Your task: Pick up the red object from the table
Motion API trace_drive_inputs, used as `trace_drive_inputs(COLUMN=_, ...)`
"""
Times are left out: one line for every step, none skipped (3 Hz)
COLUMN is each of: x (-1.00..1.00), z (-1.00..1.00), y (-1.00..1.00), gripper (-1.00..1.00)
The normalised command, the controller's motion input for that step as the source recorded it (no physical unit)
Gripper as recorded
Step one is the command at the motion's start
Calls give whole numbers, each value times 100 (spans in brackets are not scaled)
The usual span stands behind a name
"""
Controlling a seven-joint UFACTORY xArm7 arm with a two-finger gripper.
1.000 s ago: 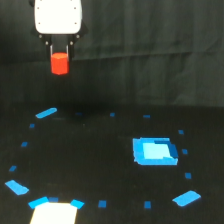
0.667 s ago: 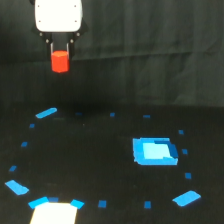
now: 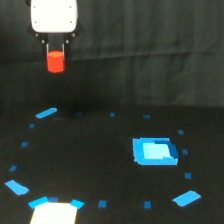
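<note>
The red object is a small red-orange stubby block hanging high in the upper left of the exterior view, well above the black table. My gripper, under its white body, is shut on the block's upper part, with dark fingers on either side. The block's lower half shows below the fingers against the dark curtain.
A larger blue square patch lies on the exterior view's right. Small blue tape marks ring the table, including a slanted one below the gripper. A white patch sits at the bottom left edge.
The gripper and the red object have risen a little higher above the table. Nothing else has moved.
</note>
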Motion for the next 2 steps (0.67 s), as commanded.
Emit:
trace_drive_inputs(x=4, z=-6, y=22, gripper=-100)
trace_drive_inputs(x=8, z=8, y=29, gripper=-100)
